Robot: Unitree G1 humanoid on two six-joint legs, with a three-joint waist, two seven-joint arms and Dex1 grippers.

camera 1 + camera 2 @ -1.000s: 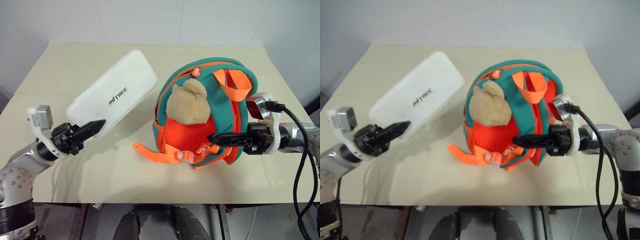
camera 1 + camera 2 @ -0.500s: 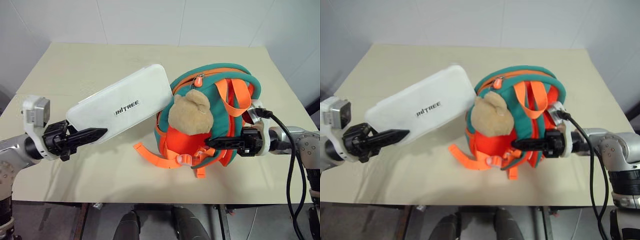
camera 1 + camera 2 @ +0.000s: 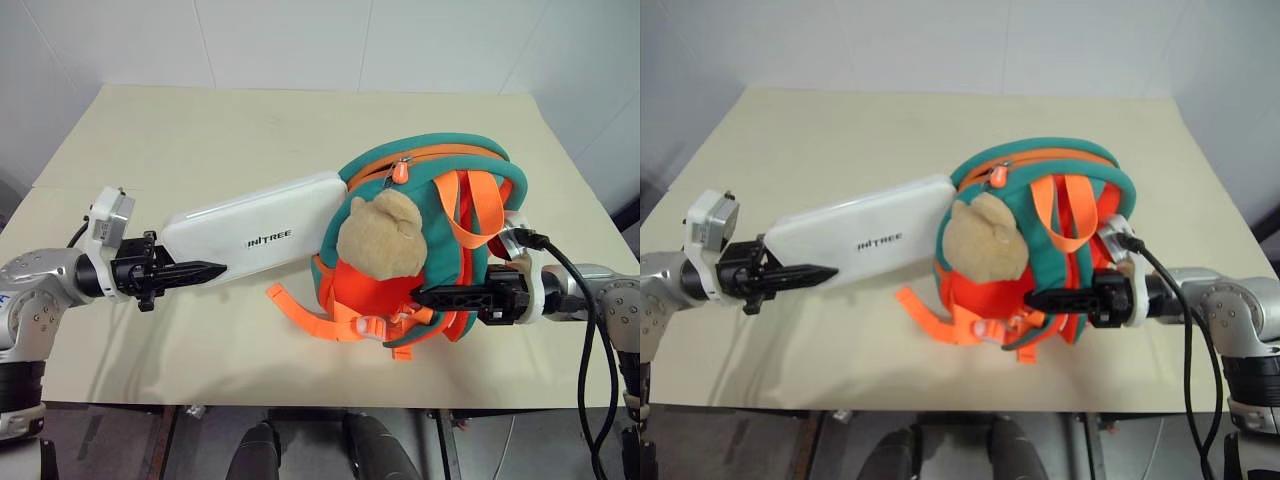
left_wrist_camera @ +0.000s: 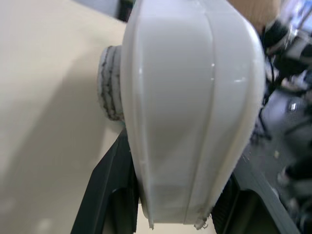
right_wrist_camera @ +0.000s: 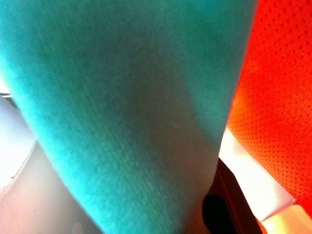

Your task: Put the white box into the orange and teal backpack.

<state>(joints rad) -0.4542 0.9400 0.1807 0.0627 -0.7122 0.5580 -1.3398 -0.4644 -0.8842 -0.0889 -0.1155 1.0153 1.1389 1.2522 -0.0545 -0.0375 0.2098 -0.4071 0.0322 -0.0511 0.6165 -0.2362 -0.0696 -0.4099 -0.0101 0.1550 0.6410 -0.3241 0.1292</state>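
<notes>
Feeding stage, item partly entered: the white box (image 3: 255,229) is clamped at its near end between the black fingers of the left gripper (image 3: 190,271), held almost level and reaching straight out ahead of it, its far end at or just inside the mouth of the orange and teal backpack (image 3: 470,175), tucked behind the plush bear head (image 3: 380,233); how deep it sits cannot be told. Right gripper (image 3: 440,295): fingers narrow, closed on the backpack's teal edging low on the front, propping the bag upright with the opening facing the left gripper. Done: box lifted, aligned, brought to the opening. Left, by my reading: push most of the box's length through, release, withdraw. Edges: the zipper rim above the bear head and the bear itself crowd the box's leading end; a loose orange strap (image 3: 300,305) lies below the box's path. Open room: bare table (image 3: 200,130) beyond and beside the left gripper; nothing stands between the grippers except box and bag.
</notes>
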